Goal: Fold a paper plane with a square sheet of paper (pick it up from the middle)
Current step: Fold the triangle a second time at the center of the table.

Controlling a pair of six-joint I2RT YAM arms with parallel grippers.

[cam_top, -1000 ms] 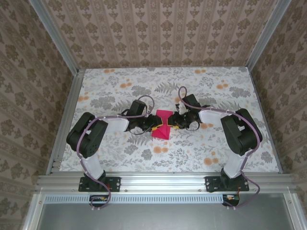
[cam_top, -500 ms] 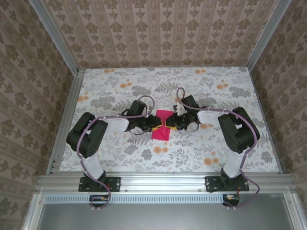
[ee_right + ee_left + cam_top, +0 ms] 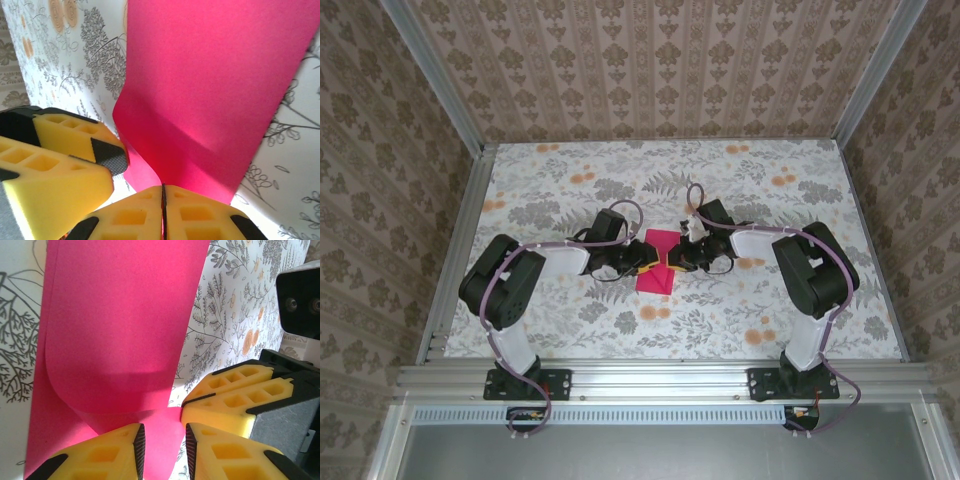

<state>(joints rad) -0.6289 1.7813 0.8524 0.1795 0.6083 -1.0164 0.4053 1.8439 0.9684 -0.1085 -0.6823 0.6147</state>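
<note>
Pink square sheet of paper (image 3: 654, 278) lies mid-counter (image 3: 560, 190), its middle humped up. Right gripper (image 3: 162, 192) at its 3 o'clock pinches the raised fold. Left gripper (image 3: 161, 432) at 9 o'clock, jaws slightly spread astride the paper.

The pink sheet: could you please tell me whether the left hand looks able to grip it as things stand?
Probably yes: the left hand straddles a raised fold of the pink sheet with nothing between, though the right hand, shut on it alongside, crowds it.

No legible text, labels or numbers anywhere.
</note>
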